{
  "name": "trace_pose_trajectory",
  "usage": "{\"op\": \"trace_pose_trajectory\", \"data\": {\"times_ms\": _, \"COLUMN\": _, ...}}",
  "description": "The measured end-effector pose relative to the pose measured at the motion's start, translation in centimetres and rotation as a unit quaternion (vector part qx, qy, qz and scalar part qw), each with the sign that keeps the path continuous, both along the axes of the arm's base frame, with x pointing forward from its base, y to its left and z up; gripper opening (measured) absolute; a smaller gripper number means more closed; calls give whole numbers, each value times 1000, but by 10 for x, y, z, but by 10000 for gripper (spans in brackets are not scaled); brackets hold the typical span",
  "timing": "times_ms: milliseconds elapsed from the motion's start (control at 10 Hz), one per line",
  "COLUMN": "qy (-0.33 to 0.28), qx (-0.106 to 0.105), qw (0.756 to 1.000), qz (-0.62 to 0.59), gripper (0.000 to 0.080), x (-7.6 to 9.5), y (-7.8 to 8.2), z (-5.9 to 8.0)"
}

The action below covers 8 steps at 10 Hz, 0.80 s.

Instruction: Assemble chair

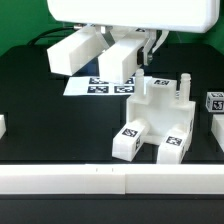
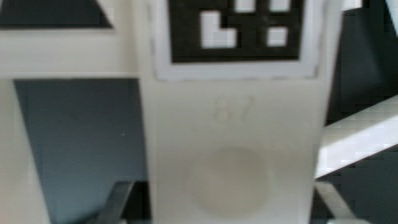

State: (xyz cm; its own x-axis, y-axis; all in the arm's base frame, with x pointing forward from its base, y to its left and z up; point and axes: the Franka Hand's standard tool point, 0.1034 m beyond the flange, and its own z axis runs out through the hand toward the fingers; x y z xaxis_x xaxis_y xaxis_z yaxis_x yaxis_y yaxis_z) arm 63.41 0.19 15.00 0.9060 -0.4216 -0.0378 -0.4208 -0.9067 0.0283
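Exterior faces table (image 1: 40, 120) front-on; wrist view hugs, apparently, one chair piece (image 2: 231, 130).

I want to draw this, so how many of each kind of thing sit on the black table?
Half-built chunky white plastic chair: 1
Small white tagged plastic block: 1
Plain white blocks cut off at the side edges: 2
Thin flat white marker board: 1
Total: 5
Held above, not counted: long white tagged chair piece

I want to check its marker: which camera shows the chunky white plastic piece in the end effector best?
Wrist view: the chunky white plastic piece fills it, marker large. The exterior view shows it small and tilted.
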Motion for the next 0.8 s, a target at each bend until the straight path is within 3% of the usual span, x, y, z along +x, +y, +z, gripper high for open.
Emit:
{"op": "trace_pose_trajectory", "data": {"times_ms": 300, "qy": 2, "qx": -19, "qw": 999, "qz": 42, "gripper": 289, "x": -5, "y": 31, "z": -6}}
{"op": "trace_pose_trajectory", "data": {"times_ms": 700, "qy": -2, "qx": -18, "qw": 999, "qz": 38, "gripper": 289, "x": -4, "y": 31, "z": -6}}
{"op": "trace_pose_trajectory", "data": {"times_ms": 800, "qy": -23, "qx": -19, "qw": 999, "qz": 33, "gripper": 289, "x": -4, "y": 41, "z": -3}}
